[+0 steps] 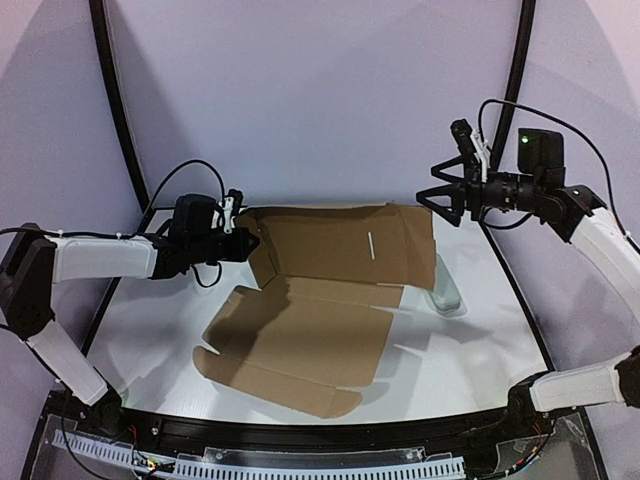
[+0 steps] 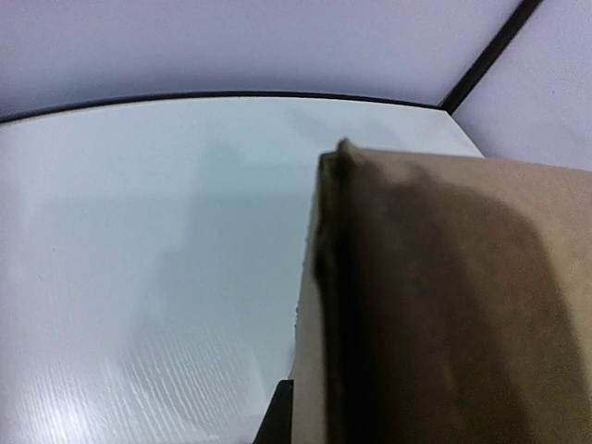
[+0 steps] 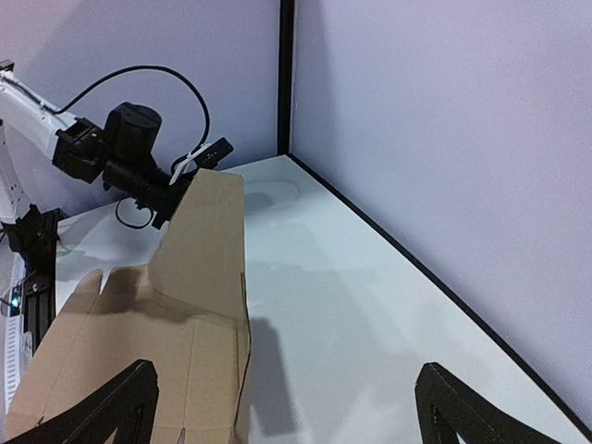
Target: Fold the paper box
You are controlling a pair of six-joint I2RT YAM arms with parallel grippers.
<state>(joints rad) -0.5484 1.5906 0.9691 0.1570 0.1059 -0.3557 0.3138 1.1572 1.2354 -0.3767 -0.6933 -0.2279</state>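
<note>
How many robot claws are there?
2. The left gripper is at the far left corner of the paper box and seems to pinch its raised flap. The right gripper hangs open above the far right corner. None looks hidden.

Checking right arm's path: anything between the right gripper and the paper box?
Nothing. Right wrist view shows only bare table between the open right gripper and the paper box; top external agrees.

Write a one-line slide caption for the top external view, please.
Left gripper holds the raised back panel of the paper box; right gripper hovers open near its right end.
</note>
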